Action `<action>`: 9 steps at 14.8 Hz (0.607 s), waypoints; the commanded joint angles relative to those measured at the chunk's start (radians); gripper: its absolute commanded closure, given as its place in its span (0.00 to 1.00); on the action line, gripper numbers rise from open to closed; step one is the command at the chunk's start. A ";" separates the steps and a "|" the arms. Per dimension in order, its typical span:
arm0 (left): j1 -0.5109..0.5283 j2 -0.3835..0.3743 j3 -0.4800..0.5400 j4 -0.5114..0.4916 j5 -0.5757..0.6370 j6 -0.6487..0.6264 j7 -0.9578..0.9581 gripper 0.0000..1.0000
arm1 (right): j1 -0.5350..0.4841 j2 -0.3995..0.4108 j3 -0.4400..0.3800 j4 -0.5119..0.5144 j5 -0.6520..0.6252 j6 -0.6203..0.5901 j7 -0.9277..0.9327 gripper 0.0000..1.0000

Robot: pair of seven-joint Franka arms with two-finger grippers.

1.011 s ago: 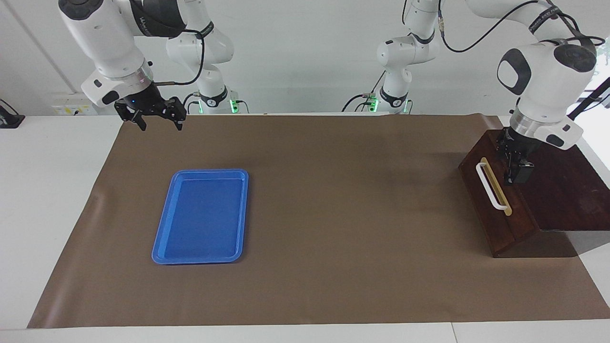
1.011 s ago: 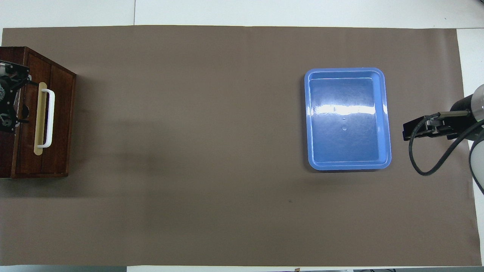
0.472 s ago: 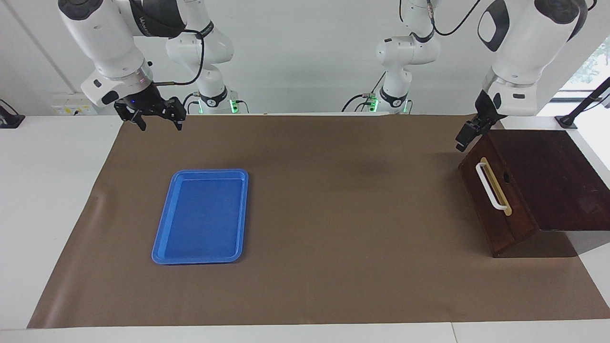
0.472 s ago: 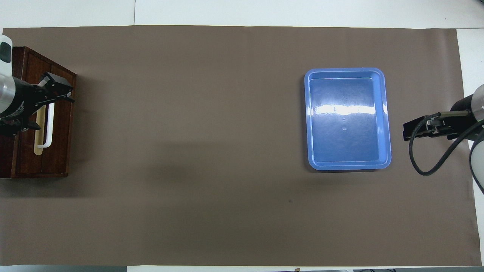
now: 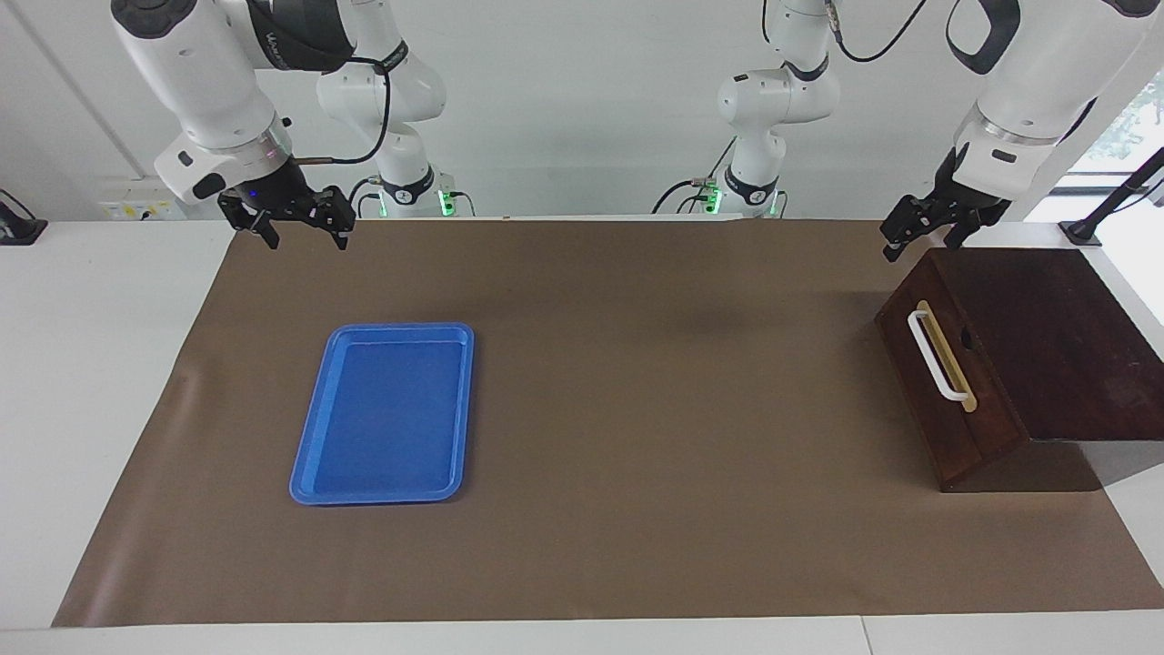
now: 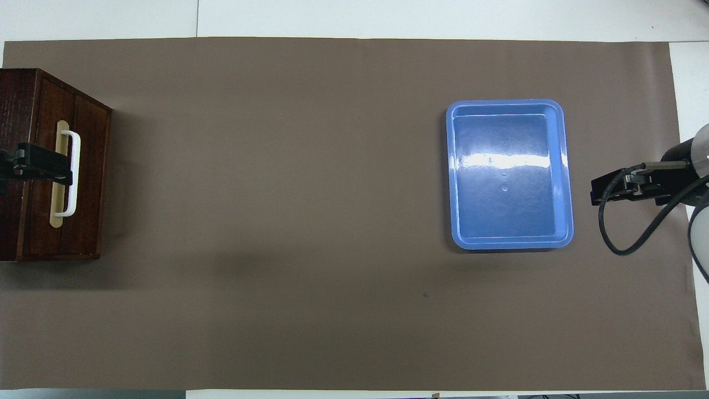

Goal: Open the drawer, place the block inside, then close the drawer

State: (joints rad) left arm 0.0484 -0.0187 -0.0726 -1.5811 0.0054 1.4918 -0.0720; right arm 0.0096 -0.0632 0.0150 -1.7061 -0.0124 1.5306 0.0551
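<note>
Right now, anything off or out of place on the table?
Nothing spilled, askew or damaged. One oddity: no block is in view. The blue tray is empty, the drawer is shut, and both open grippers, left above the box and right waiting over the mat, hold nothing.

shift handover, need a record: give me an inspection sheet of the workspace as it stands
surface: brown mat over a white table, flat, no spills seen
job's things: drawer shut in its dark wood box at the left arm's end, white handle free; block: nothing seen
clutter: blue tray toward the right arm's end, nothing in it
grippers: left gripper open, raised above the middle of the box, holding nothing; right gripper open, empty, waiting over the mat beside the tray
cables: black cable looping off the right arm, clear of the tray
surroundings: white wall, wall socket, window past the left arm
</note>
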 commanded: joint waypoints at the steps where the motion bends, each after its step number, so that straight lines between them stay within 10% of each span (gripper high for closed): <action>1: 0.016 -0.043 0.002 -0.014 -0.038 -0.018 0.044 0.00 | -0.017 -0.015 0.013 -0.018 -0.003 0.006 0.015 0.00; 9: 0.008 -0.018 0.005 -0.041 -0.022 0.012 0.106 0.00 | -0.030 -0.015 0.011 -0.018 -0.003 0.006 0.031 0.00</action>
State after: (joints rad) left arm 0.0569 -0.0094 -0.0802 -1.5972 -0.0101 1.4910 -0.0022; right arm -0.0037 -0.0632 0.0138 -1.7061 -0.0124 1.5306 0.0625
